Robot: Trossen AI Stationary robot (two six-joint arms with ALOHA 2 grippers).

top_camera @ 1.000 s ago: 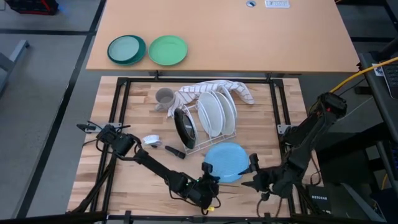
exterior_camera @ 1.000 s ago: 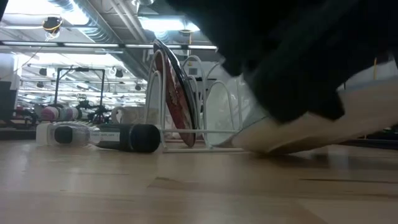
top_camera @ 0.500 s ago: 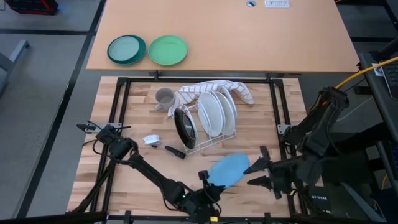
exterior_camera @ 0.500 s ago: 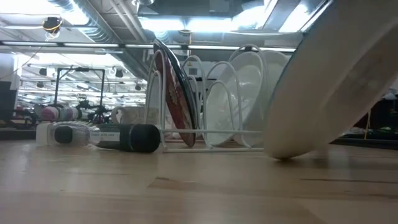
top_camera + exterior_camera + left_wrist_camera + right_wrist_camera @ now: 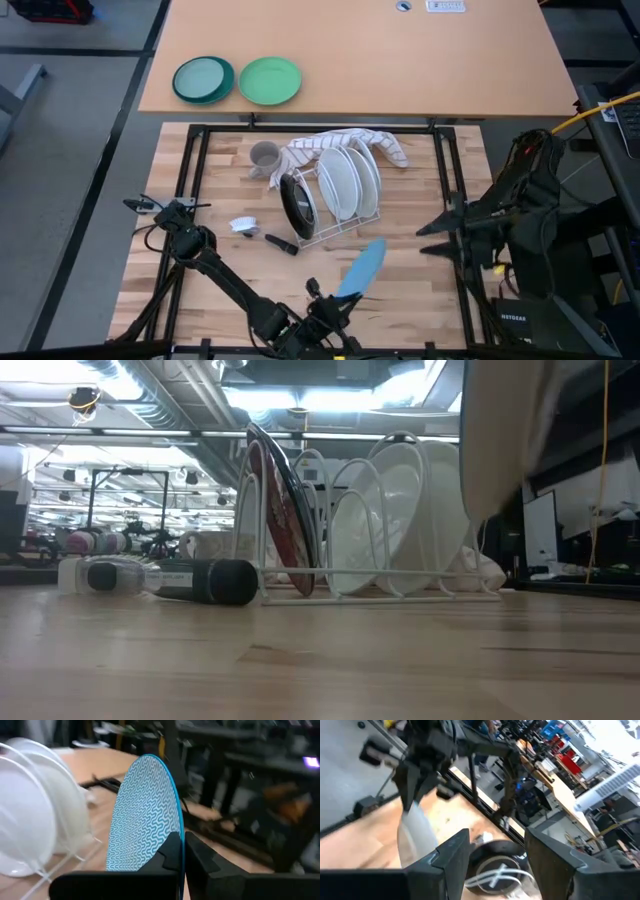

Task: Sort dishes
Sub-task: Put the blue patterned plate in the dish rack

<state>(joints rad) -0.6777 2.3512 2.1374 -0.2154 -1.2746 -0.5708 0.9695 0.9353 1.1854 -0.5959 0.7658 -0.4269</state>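
While left jaws (image 5: 179, 862) grip blue plate (image 5: 145, 815) | right jaws (image 5: 490, 855) open | wooden table (image 5: 410, 270)

Right hand (image 5: 492, 855) fingers spread; left hand (image 5: 415, 795) gripping pale plate (image 5: 417, 832) edge.

Light blue plate (image 5: 362, 269) stood on edge, lifted off the surface, gripped at its rim. Three white plates (image 5: 348, 180) and black-backed plate (image 5: 297, 206) upright in rack. Grey cup (image 5: 264, 157) beside rack.
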